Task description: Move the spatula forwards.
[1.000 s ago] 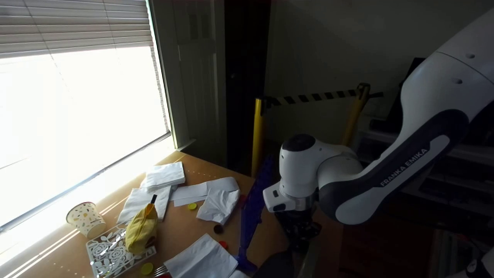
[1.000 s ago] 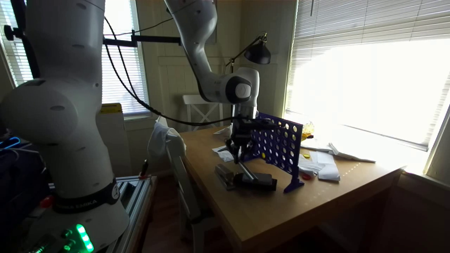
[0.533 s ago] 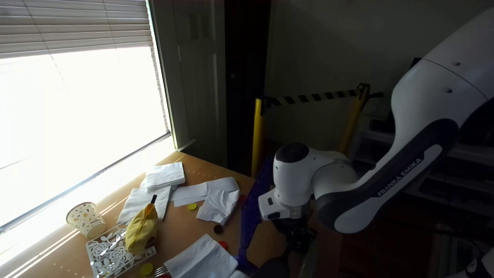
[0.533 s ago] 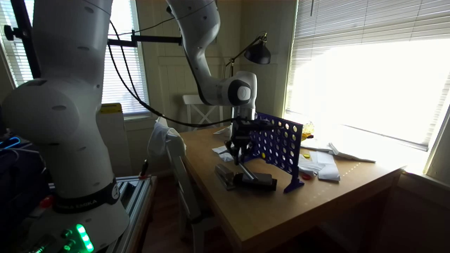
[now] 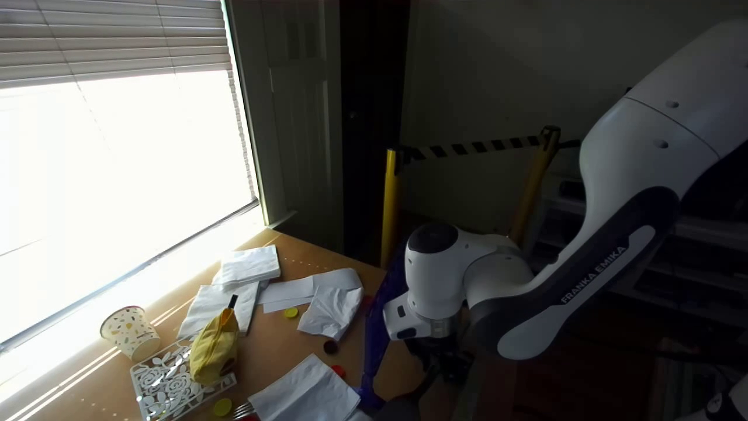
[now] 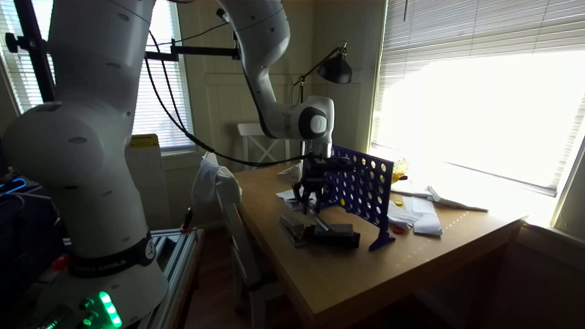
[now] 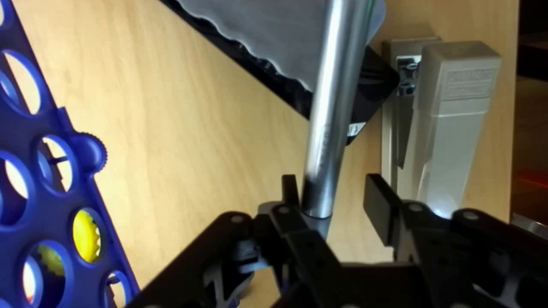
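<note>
The jaws of the gripper (image 7: 335, 197) are a bit less than half open, with a gap seen between the fingers. In the wrist view, the silver handle of the spatula (image 7: 332, 124) is seen in that gap, closer to the finger on the side of the blue board (image 7: 47, 177). Whether it is touched by that finger, or lies a bit below it, cannot be told. From the jaws, the shiny handle is stretched out across a black block (image 7: 265, 34) with a grey, wavy top. On the other side of the jaws, a wide, dark part of the spatula is partly seen at the bottom of an exterior view. Near the other finger, a grey stapler (image 7: 454, 124) is set on the wooden table (image 7: 192, 141). Across the jaws from it, the board is stood up, full of round holes. Through one hole a yellow disc (image 7: 86, 235) is seen. Well apart from the jaws, past the board, white napkins (image 5: 248, 266), a yellow pouch (image 5: 214, 349) and a spotted cup (image 5: 131, 333) are seen in an exterior view.
</note>
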You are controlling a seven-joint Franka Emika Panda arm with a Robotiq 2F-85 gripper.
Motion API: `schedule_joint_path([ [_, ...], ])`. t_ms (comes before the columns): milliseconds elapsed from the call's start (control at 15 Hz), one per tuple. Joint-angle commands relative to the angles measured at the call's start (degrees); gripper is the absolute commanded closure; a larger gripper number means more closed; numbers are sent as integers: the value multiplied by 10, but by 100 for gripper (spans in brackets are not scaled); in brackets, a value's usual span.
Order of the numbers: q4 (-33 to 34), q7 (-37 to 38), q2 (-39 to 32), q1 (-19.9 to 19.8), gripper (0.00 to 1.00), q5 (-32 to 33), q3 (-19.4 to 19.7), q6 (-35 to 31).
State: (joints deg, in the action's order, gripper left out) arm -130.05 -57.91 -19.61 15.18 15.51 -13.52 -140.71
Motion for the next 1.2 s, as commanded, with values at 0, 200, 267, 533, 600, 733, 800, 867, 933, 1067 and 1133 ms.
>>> schedule_joint_path([
  [0,19,21,-8,2,24,21,-6,21],
  [200,14,11,8,-3,2,4,-16,37],
  [267,10,-2,20,-8,1,-14,-26,48],
  [533,-19,-95,90,-100,0,-199,-138,113],
  [600,-30,-107,118,-139,0,-244,-179,130],
  [733,-39,-106,170,-184,0,-333,-216,165],
  [800,-50,-97,208,-181,0,-376,-208,182],
  [867,-59,-82,243,-179,0,-408,-200,195],
  [933,-63,-69,273,-126,0,-435,-137,215],
  [1067,-80,-33,334,-100,0,-459,-88,247],
  [1133,-92,-8,365,-88,0,-456,-65,264],
])
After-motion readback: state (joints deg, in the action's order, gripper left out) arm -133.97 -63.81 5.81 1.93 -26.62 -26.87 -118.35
